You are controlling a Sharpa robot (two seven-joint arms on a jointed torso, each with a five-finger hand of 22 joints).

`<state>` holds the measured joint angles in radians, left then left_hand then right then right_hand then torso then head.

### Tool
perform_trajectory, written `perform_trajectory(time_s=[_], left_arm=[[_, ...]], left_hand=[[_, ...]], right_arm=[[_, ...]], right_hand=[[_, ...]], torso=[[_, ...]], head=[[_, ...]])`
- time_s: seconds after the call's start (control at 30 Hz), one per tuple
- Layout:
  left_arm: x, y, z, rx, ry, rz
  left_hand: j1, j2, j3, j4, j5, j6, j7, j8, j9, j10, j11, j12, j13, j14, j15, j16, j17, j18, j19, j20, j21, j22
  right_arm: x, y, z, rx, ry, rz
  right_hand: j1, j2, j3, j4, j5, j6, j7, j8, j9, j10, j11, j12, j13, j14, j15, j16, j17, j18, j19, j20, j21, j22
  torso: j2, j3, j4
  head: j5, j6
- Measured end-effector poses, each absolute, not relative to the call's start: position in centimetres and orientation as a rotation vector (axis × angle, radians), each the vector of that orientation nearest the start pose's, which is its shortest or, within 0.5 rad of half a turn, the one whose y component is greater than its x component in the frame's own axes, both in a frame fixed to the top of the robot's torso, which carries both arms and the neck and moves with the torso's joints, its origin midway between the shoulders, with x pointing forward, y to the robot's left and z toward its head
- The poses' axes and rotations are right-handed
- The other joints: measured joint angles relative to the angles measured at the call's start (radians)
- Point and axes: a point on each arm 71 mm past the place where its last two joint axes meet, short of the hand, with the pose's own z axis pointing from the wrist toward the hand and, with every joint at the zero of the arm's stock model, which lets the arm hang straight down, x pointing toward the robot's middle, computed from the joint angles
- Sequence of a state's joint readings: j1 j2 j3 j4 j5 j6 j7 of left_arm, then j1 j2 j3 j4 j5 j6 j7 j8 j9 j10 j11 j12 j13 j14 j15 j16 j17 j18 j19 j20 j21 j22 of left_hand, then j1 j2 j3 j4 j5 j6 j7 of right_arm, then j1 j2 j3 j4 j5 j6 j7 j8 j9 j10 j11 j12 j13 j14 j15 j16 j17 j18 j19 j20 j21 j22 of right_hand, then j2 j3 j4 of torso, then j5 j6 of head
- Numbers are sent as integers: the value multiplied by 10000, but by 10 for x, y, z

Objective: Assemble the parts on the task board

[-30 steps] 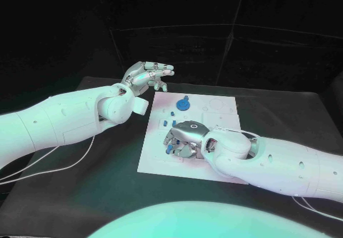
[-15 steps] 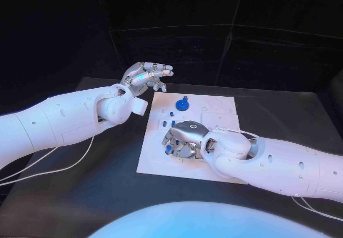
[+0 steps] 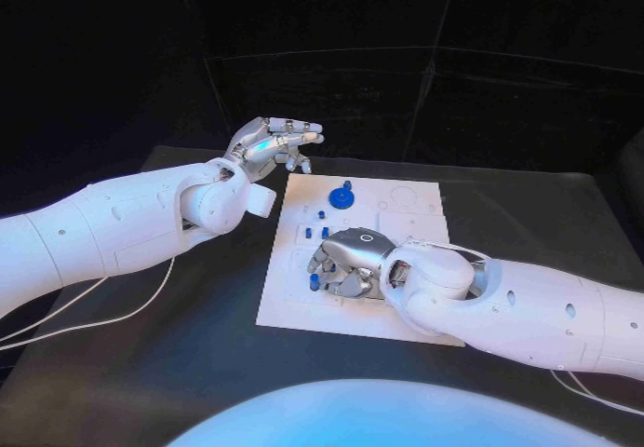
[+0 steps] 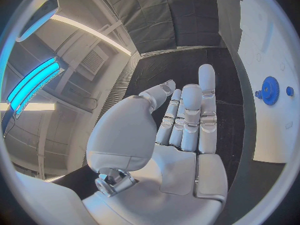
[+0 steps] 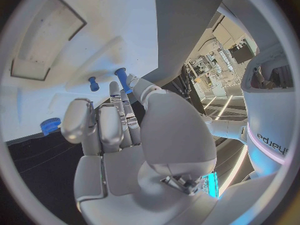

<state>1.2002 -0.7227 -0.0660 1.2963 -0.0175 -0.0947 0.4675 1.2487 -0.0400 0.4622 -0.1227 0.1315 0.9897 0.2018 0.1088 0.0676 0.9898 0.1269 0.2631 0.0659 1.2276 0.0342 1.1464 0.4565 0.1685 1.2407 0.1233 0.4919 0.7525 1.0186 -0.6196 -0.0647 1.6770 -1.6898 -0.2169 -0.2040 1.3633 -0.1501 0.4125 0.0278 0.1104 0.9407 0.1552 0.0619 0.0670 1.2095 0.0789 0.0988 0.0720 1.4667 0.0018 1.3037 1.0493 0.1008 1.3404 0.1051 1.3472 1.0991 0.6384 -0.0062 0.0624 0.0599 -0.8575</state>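
Observation:
The white task board (image 3: 298, 307) lies in the middle of the black table. My right hand (image 3: 352, 263) is bent down over the board's middle. In the right wrist view a small upright blue peg (image 5: 122, 78) stands between its thumb and a fingertip (image 5: 114, 87). A second blue peg (image 5: 94, 83) stands just beside it, and a blue piece (image 5: 50, 126) lies near the board's edge. A blue gear (image 3: 342, 197) sits at the board's far end. My left hand (image 3: 275, 144) hangs raised beyond the board's far left corner, fingers apart and empty.
Several small blue pegs (image 3: 316, 230) stand on the board between the gear and my right hand. A rectangular recess (image 5: 47, 45) is sunk in the board near the pegs. Thin cables (image 3: 81, 317) trail over the table under my left arm.
My right hand has stayed still over the board near the pegs. The left hand stays raised in place.

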Motion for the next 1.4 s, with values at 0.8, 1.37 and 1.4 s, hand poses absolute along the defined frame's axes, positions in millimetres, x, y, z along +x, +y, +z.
perform_trajectory(time_s=[0.8,1.37,1.4], left_arm=[[522,208,-195,-10297,14324,-16717],[521,207,-195,-10299,14366,-16752],[521,207,-195,-10302,14367,-16746]], left_hand=[[0,0,-28,-28,0,0,0,-1,0,-36,36,41,0,0,0,0,1,0,0,0,0,2],[49,49,-28,-28,0,1,0,39,0,-36,36,55,0,-2,2,0,-26,1,0,0,0,-11],[49,49,-31,-31,0,1,1,39,0,-36,36,81,0,-23,18,0,-37,0,0,0,0,-16]], right_arm=[[393,-136,-217,-1970,16918,8363],[389,-238,-225,1783,19127,4995],[388,-238,-226,1819,19191,4837]], right_hand=[[-516,-128,-586,532,386,633,-24,398,144,960,-109,611,317,-14,-70,295,540,0,189,-35,191,361],[-1042,416,-4168,1740,1838,703,-652,2280,1405,1371,-663,9160,9464,-1,-579,1105,1736,-160,717,-533,730,1420],[-1044,417,-4206,1779,1838,699,-649,2285,1424,1371,-663,9188,9508,-1,-579,1105,1733,-160,717,-533,730,1421]], torso=[[-9,-4,-17],[4,-34,-169],[4,-35,-168]], head=[[-421,277],[-1336,494],[-1356,494]])
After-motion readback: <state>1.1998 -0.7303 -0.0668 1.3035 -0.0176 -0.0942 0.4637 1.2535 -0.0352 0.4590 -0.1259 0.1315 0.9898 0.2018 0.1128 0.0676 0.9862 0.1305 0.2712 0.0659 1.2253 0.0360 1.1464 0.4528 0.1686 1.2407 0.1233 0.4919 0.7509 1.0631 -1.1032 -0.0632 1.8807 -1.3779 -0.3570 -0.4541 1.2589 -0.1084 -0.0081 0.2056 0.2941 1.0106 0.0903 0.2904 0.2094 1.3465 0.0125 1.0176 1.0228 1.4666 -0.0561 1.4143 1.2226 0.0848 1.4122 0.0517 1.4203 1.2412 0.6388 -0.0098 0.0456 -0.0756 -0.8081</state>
